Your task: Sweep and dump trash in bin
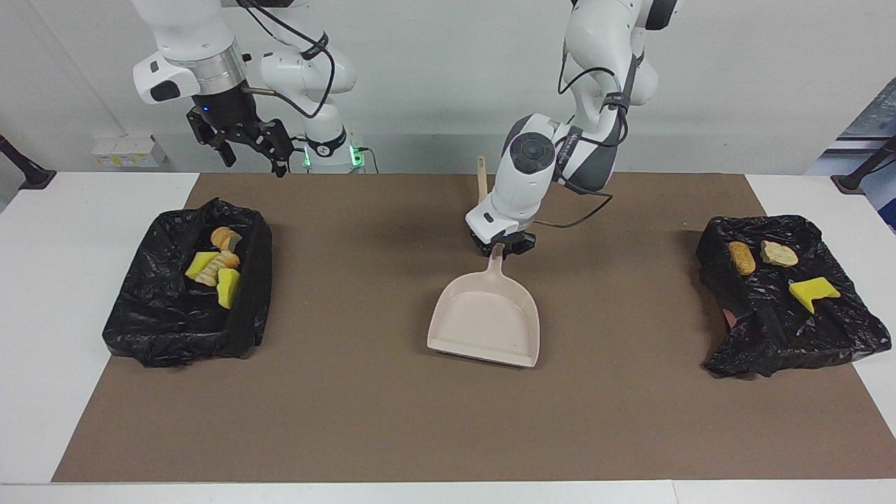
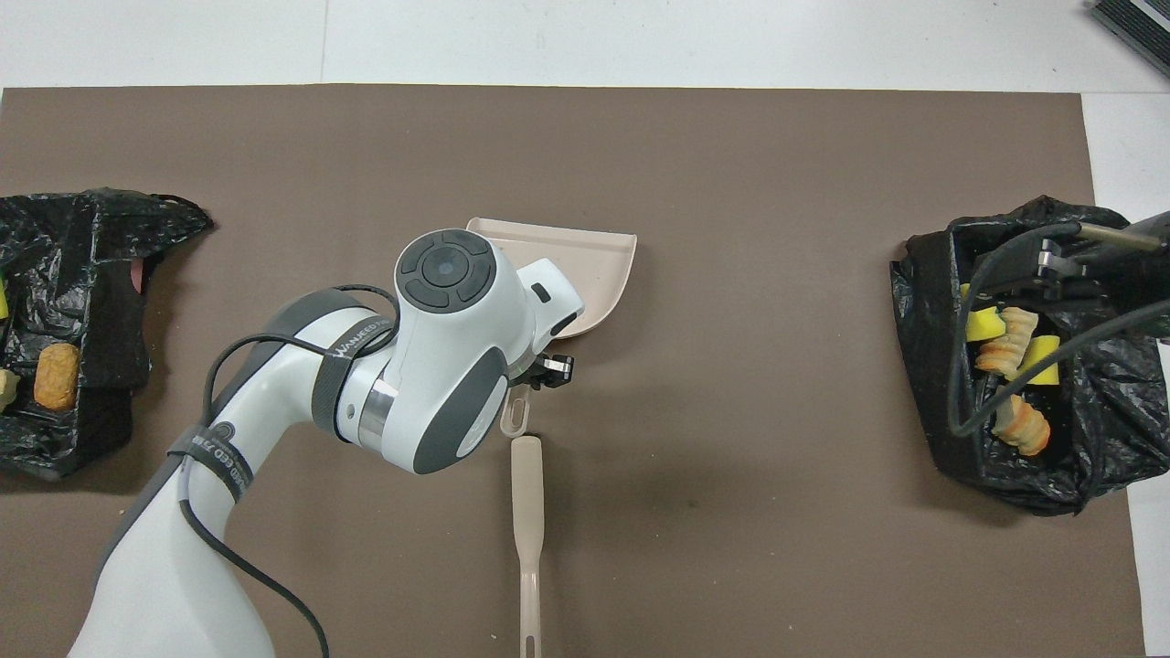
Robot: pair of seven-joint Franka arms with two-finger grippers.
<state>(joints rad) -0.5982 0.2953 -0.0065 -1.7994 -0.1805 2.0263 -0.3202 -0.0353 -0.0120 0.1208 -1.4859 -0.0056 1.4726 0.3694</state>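
Observation:
My left gripper (image 1: pixel 500 246) is shut on the handle of the beige dustpan (image 1: pixel 486 322), which sits low over the middle of the brown mat, empty, its mouth turned away from the robots. In the overhead view the left arm covers much of the dustpan (image 2: pixel 585 265). The brush (image 2: pixel 526 512) lies on the mat nearer to the robots, in line with the pan's handle. Several pieces of trash (image 1: pixel 217 269) lie in the black-lined bin (image 1: pixel 161 329) at the right arm's end. My right gripper (image 1: pixel 255 157) hangs open over the mat's edge near that bin, holding nothing.
A second black-lined bin (image 1: pixel 770 350) at the left arm's end holds two bread pieces (image 1: pixel 741 257) and a yellow sponge chunk (image 1: pixel 812 290). The brown mat (image 1: pixel 392 420) covers most of the white table.

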